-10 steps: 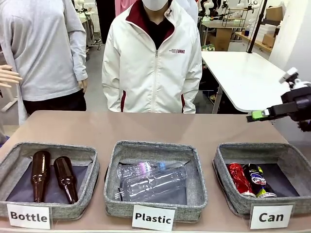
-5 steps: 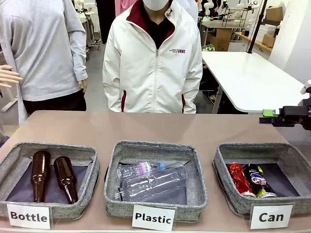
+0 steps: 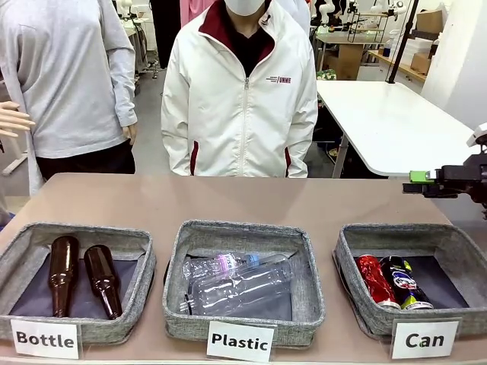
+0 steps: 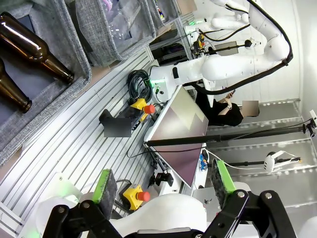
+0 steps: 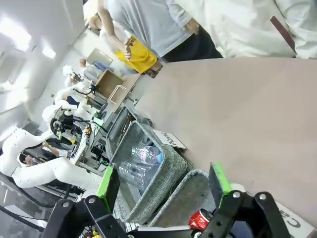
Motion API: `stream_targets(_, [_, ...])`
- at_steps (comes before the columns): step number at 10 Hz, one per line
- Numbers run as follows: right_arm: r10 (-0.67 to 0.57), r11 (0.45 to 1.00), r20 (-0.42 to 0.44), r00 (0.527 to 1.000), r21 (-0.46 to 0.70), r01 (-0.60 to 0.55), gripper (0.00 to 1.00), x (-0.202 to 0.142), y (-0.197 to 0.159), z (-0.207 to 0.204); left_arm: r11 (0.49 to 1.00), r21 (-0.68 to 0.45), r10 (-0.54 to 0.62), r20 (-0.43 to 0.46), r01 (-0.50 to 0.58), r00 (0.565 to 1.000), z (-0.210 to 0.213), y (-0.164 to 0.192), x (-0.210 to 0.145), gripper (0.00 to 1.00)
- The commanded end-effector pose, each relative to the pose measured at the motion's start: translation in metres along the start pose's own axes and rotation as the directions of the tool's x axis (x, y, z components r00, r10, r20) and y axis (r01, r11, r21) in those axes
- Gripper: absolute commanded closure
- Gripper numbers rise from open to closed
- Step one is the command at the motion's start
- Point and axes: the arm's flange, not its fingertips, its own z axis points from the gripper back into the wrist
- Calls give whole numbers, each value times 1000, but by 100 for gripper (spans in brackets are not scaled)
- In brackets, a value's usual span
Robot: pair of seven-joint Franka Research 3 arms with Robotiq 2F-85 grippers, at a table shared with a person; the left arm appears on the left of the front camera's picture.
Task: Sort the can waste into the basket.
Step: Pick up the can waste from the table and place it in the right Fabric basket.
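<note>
2 slim drink cans, a shiny red can [image 3: 376,280] and a black can [image 3: 403,282] with a blue-and-white label, lie side by side touching inside the grey basket [image 3: 351,245] carded "Can", at 5 o'clock on the bench [image 3: 251,199]. They look light, thin-walled, smooth and easily dented; mid-body across the width seems the safest hold. The right gripper [image 3: 419,181] hovers level above the basket's far rim at 3 o'clock, jaws apart and empty. The left gripper [image 4: 163,182] hangs off the bench, jaws apart, holding nothing.
</note>
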Motion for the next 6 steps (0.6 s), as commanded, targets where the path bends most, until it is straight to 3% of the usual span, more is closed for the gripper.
stream_targets(1, [7, 1000, -2, 1000, 9, -7, 5, 0, 4, 2, 1000, -10, 12, 6, -12, 1000, 0, -2, -1, 0])
stream_targets(6, [7, 1000, -2, 1000, 9, -7, 5, 0, 4, 2, 1000, -10, 12, 6, -12, 1000, 0, -2, -1, 0])
